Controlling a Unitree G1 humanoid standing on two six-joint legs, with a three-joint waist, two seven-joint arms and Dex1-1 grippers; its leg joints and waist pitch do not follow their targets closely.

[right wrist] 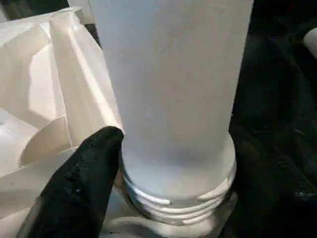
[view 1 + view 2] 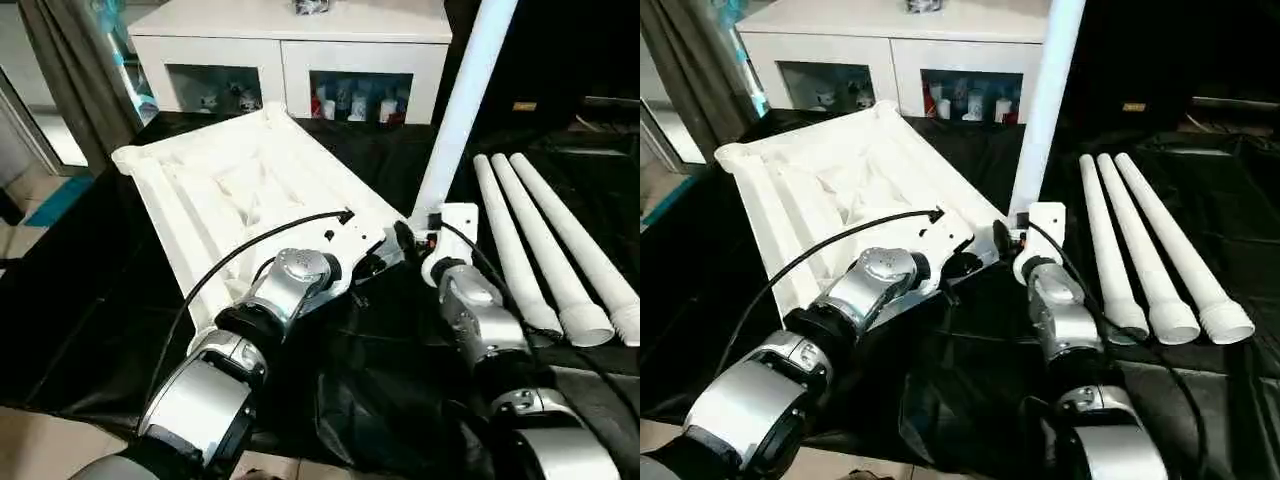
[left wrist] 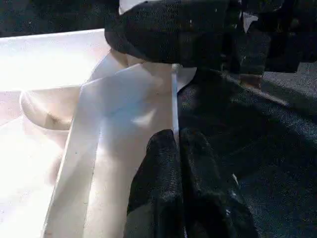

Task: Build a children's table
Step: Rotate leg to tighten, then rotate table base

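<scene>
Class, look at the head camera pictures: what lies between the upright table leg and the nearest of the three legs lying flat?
Black cloth and the right gripper, with its arm and cable, separate the upright leg from the nearest lying leg, as the left eye view shows.

Your head views are evenly lit from above and mostly sharp. The black cloth [image 2: 90,290] swallows light, so its folds read as faint sheen only. The white tabletop [image 2: 230,190] glares, washing out its ribs near the middle. The upright leg [image 2: 465,95] is bright and nearly featureless. Straight lines bow slightly toward the picture edges.

In your left wrist view the tabletop [image 3: 44,64] burns out to pure white on one side, while the fingers [image 3: 163,193] are dark and soft. In your right wrist view the leg [image 1: 173,84] is close and hazy, and the finger [image 1: 79,188] is a near-black blur.
</scene>
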